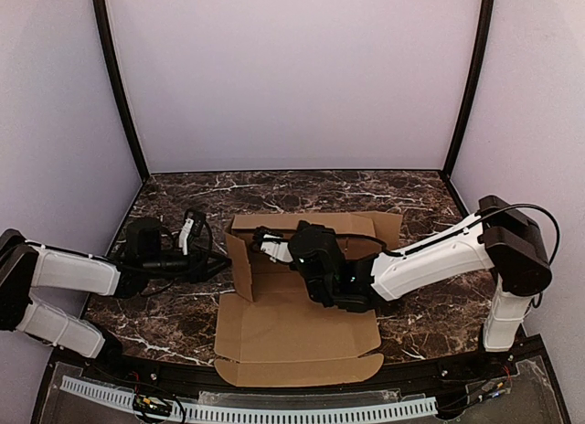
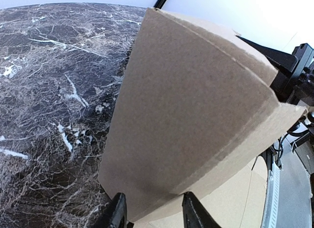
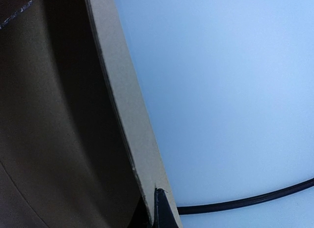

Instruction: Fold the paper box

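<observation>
A brown paper box (image 1: pixel 292 328) sits half-formed in the middle of a dark marble desk (image 1: pixel 420 191). Its back and left walls are raised, and its front flap lies flat toward the arms. The left gripper (image 2: pixel 153 211) is at the raised left wall (image 2: pixel 186 115), with its fingers apart by the wall's outer face. The right gripper (image 1: pixel 266 243) is closed inside the box by the back wall (whether it pinches cardboard cannot be told). The step appears to be raising the walls. Next, the left wall probably needs steadying upright while the remaining flaps fold in.
</observation>
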Controlling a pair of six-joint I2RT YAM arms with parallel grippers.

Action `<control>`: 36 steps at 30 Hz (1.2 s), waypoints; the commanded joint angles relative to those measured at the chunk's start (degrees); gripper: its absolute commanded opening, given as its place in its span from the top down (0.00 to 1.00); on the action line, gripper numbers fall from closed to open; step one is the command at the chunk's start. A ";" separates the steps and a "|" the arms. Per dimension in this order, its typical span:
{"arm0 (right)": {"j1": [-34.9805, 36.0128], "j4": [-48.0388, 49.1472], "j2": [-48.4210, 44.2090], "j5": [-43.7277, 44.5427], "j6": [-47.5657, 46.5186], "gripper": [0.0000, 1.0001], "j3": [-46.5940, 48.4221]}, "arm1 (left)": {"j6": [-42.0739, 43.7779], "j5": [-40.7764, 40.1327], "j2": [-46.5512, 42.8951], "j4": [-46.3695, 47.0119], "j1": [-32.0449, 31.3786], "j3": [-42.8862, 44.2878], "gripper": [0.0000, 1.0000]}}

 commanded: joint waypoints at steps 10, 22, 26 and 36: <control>2.39 -12.48 3.01 -1.06 7.70 1.00 0.50 | 0.18 -7.12 1.28 4.20 -5.65 0.91 0.55; 3.60 -17.75 3.64 -1.56 12.65 1.00 2.12 | 2.12 -19.01 1.19 5.19 -10.45 1.30 0.53; 4.05 -19.27 4.44 -1.41 14.18 1.00 3.02 | 1.86 -25.51 1.85 7.08 -13.58 1.17 0.53; 5.14 -21.93 6.09 -1.25 17.24 1.00 3.27 | 2.12 -40.85 0.61 7.76 -19.58 -0.31 0.54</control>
